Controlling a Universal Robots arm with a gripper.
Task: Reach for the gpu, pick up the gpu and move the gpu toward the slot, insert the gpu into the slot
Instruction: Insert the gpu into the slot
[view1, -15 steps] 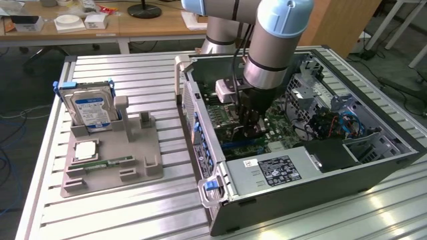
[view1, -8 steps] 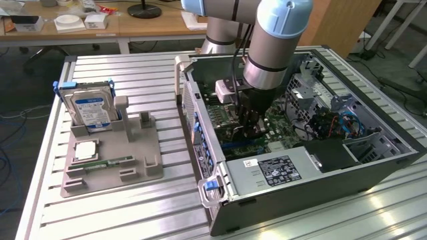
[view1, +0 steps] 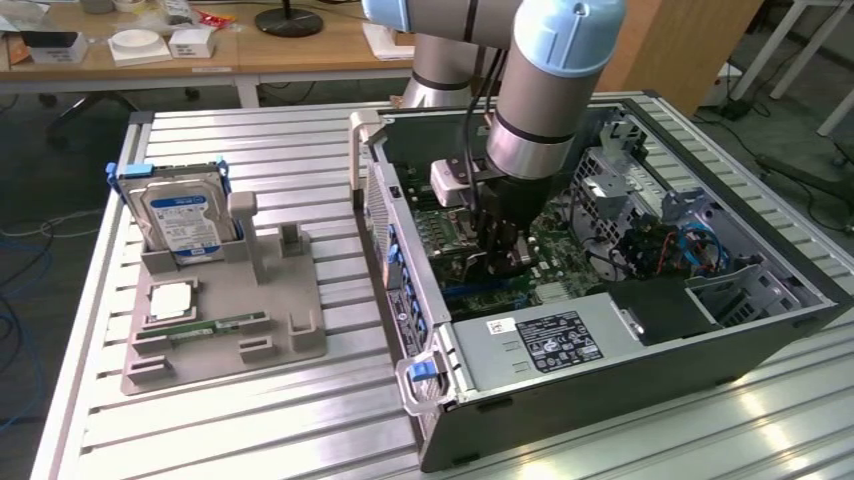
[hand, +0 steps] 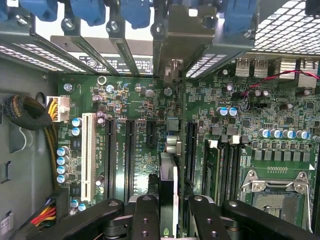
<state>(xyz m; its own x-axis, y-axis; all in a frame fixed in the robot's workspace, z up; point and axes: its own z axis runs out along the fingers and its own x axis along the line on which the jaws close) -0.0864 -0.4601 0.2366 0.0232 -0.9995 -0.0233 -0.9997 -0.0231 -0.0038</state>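
- We see the gripper (hand: 168, 212), two black matte fingers (hand: 145, 215) with round screw heads, clamped on the gpu (hand: 168, 185), a thin flat card seen edge-on, standing upright between them.
- The gpu hangs over the green motherboard (hand: 150, 105), its silvery bracket end (hand: 172, 70) up against the rear wall of the case; we cannot tell whether its lower edge has reached the slot (hand: 190, 150), the long dark plastic strip just beside it.
- On the board we see several more long dark connector strips and one white one (hand: 88, 155), all parallel, plus rows of small blue-topped cylindrical capacitors.
- The square silver CPU socket (hand: 277, 192) lies apart from the card, framed in bright metal.
- A braided black cable bundle (hand: 25, 112) runs to a white plug (hand: 61, 106) at the board's edge.
- In the exterior view the grey-and-pale-blue arm (view1: 554, 80) reaches down into the open dark metal computer case (view1: 587, 390), which lies on its side at the exterior view's right.
- On the exterior view's left sits one grey moulded holder tray (view1: 267, 350) carrying one blue-labelled silver hard drive (view1: 184, 222) upright, one square chip (view1: 174, 300) and one green memory stick (view1: 214, 326).
- All rests on a ribbed aluminium table (view1: 267, 430); behind stand wooden desks (view1: 200, 55) with small white boxes.
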